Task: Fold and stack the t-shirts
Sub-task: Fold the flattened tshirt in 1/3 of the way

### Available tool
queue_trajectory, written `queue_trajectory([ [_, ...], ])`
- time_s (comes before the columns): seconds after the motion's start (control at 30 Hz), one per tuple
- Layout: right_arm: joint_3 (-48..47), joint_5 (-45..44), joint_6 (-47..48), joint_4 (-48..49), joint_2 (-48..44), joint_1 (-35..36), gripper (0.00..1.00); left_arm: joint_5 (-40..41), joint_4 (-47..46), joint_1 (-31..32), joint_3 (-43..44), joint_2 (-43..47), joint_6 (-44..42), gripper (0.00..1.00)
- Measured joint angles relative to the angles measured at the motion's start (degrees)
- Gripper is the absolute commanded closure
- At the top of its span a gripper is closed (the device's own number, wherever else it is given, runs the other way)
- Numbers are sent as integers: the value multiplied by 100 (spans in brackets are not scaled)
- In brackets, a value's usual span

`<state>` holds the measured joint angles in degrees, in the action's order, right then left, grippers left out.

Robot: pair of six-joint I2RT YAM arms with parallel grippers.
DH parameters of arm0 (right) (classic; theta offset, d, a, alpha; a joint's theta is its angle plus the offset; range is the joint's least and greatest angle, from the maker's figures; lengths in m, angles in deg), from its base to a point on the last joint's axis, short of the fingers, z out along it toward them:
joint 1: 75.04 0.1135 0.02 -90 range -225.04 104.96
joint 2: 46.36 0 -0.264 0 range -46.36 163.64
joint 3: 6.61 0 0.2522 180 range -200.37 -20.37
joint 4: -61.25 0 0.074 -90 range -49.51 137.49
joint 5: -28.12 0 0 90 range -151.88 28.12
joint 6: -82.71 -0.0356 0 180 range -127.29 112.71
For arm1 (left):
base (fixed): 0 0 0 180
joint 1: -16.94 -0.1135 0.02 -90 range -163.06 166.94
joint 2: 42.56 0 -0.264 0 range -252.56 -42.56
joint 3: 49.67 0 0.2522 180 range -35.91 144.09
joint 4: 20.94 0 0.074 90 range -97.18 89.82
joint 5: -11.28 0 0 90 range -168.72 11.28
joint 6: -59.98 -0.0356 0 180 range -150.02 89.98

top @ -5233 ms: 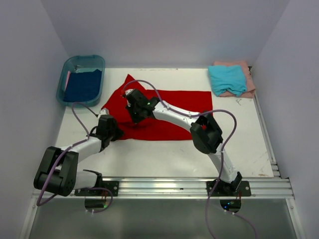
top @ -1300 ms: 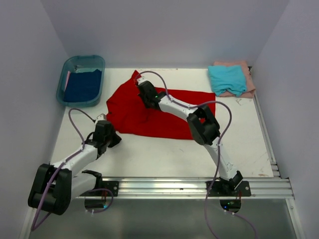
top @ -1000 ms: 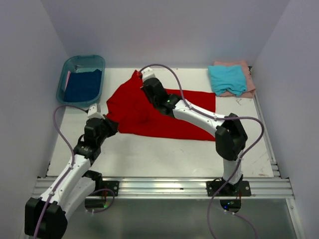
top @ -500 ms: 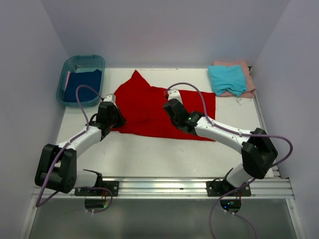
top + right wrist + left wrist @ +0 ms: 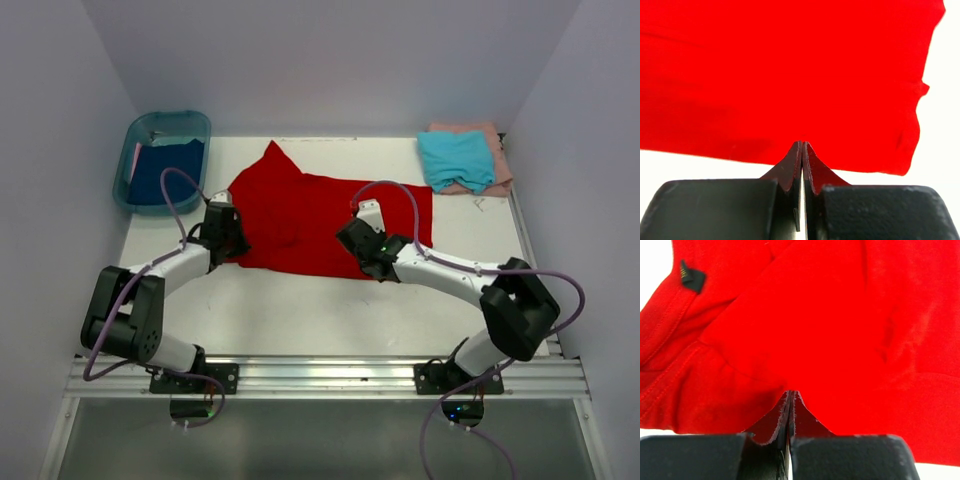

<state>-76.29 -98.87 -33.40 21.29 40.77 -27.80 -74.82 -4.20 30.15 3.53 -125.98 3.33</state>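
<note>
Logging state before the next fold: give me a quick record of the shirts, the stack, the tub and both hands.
red t-shirt: spread mostly flat across the middle of the table, not yet folded
left hand: shut, empty, just above the shirt's near-left part
right hand: shut at the shirt's near hem; grip unclear
stack: folded teal t-shirt on top of pink t-shirt, far right corner
tub: far left, holds the dark blue t-shirt

The red t-shirt is matt knit cloth (hem stitching visible close up), the tub translucent glossy plastic, the table smooth white, the rail brushed metal.
</note>
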Motion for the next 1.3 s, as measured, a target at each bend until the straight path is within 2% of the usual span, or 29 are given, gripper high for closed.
queue_trajectory([
  [0.23,-52,-420,-483,-522,758,-435,100,304,15,0,7,-337,-4,100],
  [0.5,-52,-533,-721,-879,833,-1025,100,501,269,0,269,-612,20,100],
  [0.73,-111,-90,-710,-992,1008,-1266,100,494,660,0,404,-619,227,100],
  [1.0,-138,352,-678,-1012,1290,-1360,100,352,966,0,116,-229,444,100],
  [1.3,-343,664,-546,-1298,1432,-1462,100,271,1746,0,-46,225,522,100],
])
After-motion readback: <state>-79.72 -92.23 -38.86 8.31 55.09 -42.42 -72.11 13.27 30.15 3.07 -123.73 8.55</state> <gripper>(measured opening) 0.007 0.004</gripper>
